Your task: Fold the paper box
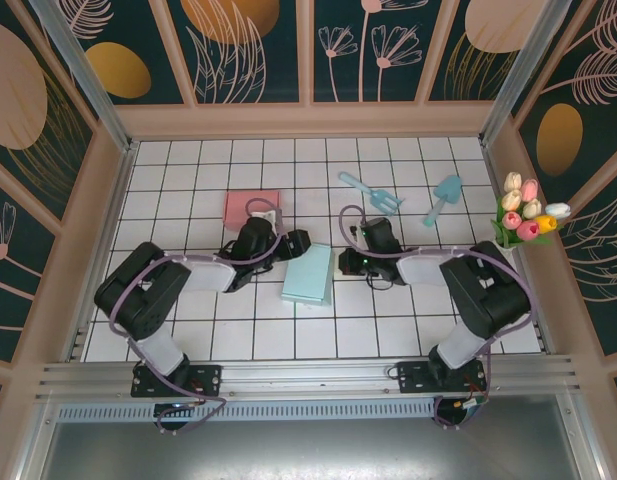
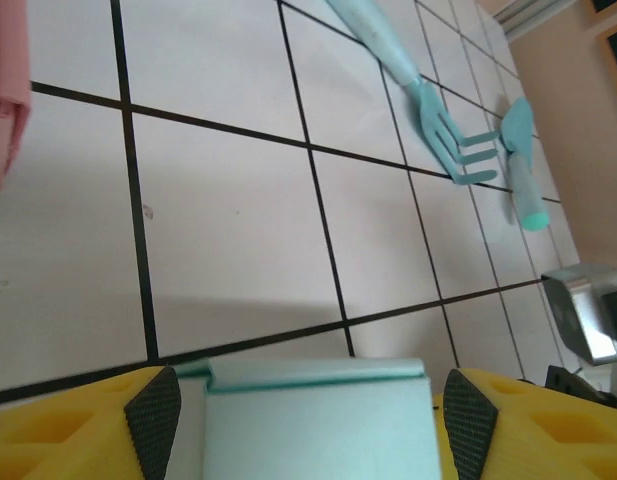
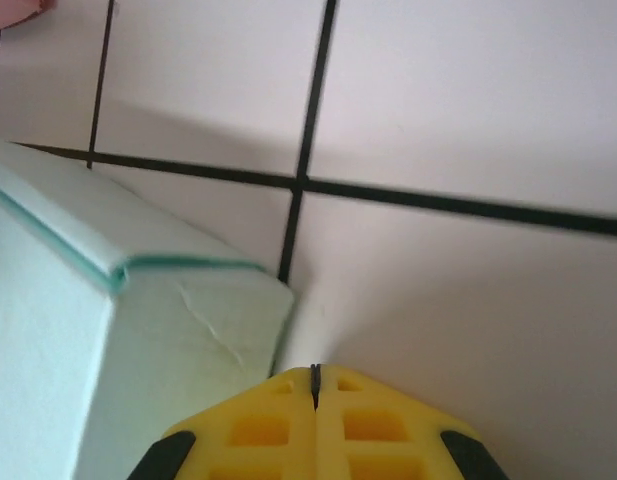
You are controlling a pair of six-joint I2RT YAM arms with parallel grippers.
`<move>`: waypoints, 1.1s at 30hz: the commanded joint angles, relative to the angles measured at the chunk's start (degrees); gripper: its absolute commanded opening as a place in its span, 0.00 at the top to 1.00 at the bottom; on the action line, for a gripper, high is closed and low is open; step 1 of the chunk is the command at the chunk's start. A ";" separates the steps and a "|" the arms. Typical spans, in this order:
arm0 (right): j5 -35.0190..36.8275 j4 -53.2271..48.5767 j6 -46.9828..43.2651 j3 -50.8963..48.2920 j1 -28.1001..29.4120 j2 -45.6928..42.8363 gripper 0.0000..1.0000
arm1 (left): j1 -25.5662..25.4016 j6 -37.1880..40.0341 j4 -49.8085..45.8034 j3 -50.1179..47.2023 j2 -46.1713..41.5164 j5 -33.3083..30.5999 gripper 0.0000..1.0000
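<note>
Starting at the left claw [image 2: 310, 418]: standing spread open, straddling one end of the pale green paper box [image 2: 318, 430], pads [image 2: 153, 415] sitting just beside its sides and not clearly pinching anything. Moving over to the right claw [image 3: 314, 378]: sitting fully closed, holding nothing, parked just beside a corner of the box, right by a small crease showing in the paper wall. Touching or not, hard to call.

Seeing the box lying flat on the tiled surface [image 1: 188, 310] between the two arms, top flap looking mostly down, so guessing at the tucking-and-pressing stage.

Further out: spotting a pink box [image 1: 250, 208] behind the left arm, a blue garden fork [image 1: 370, 190] and trowel [image 1: 443, 200] well apart toward the back, and tulips [image 1: 526, 215] by the right wall.

Worrying about two things: pushing too hard with that closed tip and denting the thin wall deeper, or shoving the whole box sideways with nothing clamping the other end. Also risking the flap popping back up if not tucked properly.
</note>
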 commanded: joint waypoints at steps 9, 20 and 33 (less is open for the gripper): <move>4.64 -6.32 5.93 -7.19 10.28 -13.84 1.00 | -0.66 -3.52 4.97 -15.15 -11.71 -0.58 0.28; 6.78 -3.11 10.70 -9.92 18.79 -14.63 1.00 | -7.42 -5.73 7.15 -18.26 -12.98 -3.74 0.29; 6.70 1.16 12.36 -10.21 20.65 -12.11 1.00 | -8.79 -7.27 8.30 -20.86 -13.92 -5.16 0.29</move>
